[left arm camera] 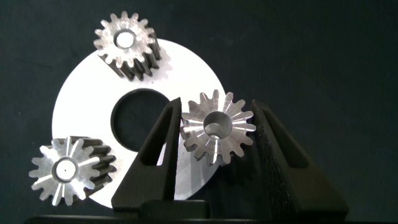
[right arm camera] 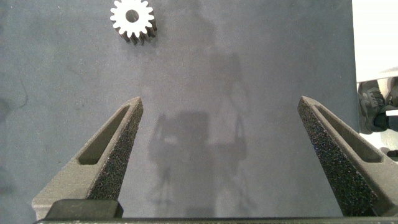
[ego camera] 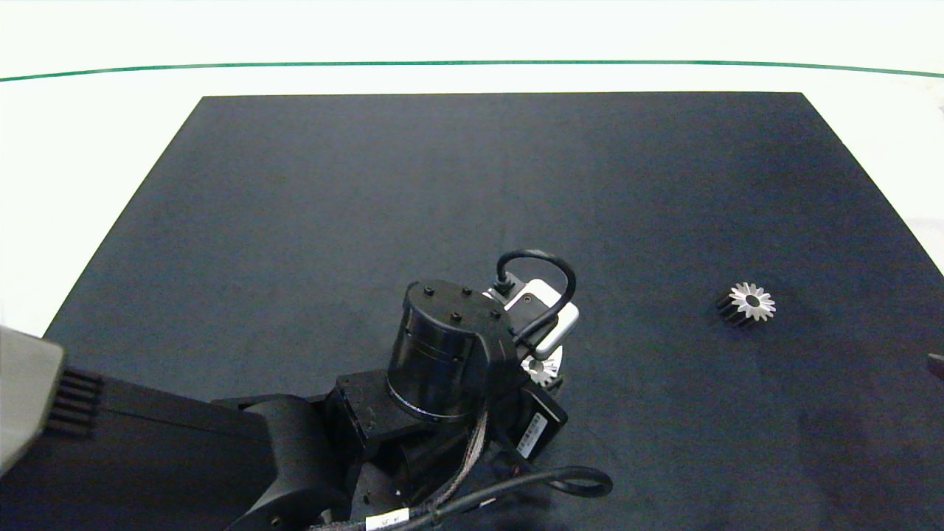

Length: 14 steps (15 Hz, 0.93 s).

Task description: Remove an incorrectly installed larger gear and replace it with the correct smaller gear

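Observation:
A white disc [left arm camera: 81, 93] carries two small stubby-toothed gears on pegs [left arm camera: 127, 42] [left arm camera: 68, 169]. My left gripper [left arm camera: 217, 104] is shut on the smaller gear [left arm camera: 216, 126], which sits tilted over the disc's rim with its round bore open. In the head view the left wrist covers most of this; only a bit of gear [ego camera: 542, 367] shows. The larger gear [ego camera: 746, 302], star-toothed with dark sides, lies alone on the mat at the right, also seen as the gear [right arm camera: 132, 18] beyond my right gripper [right arm camera: 221, 102], which hangs open over bare mat.
A dark mat [ego camera: 472, 184] covers the white table [ego camera: 88, 133], with a green line [ego camera: 472, 63] at the far side. The left arm [ego camera: 221, 442] and its cables fill the near left. A shoe [right arm camera: 375, 104] shows past the mat's edge.

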Available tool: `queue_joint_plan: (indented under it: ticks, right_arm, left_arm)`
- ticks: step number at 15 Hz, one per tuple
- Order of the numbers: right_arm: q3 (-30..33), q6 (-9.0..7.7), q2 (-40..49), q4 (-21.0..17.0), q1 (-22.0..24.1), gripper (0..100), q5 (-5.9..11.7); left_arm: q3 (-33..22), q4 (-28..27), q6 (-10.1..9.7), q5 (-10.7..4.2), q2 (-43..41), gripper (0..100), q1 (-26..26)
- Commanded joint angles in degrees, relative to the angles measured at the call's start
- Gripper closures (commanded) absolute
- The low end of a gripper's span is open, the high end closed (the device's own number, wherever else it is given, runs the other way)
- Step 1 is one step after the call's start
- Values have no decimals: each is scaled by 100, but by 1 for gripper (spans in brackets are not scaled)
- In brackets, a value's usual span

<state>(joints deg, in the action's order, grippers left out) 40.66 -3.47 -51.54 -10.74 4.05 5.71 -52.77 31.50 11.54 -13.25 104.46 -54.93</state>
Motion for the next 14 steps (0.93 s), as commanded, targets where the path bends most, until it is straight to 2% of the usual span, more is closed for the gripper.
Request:
queue_joint_plan:
  ticks: [1, 10, 14]
  right_arm:
    - [-14, -4, -14, -7, 0, 0, 1]
    - [-14, -4, -14, -7, -18, 0, 1]
    - [-5, -4, -14, -7, -27, 0, 10]
  left_arm:
    - [83, 119, 32, -11, 4, 81, 17]
    - [215, 225, 94, -11, -93, 81, 114]
    - [285, 462, 102, -11, -49, 81, 105]
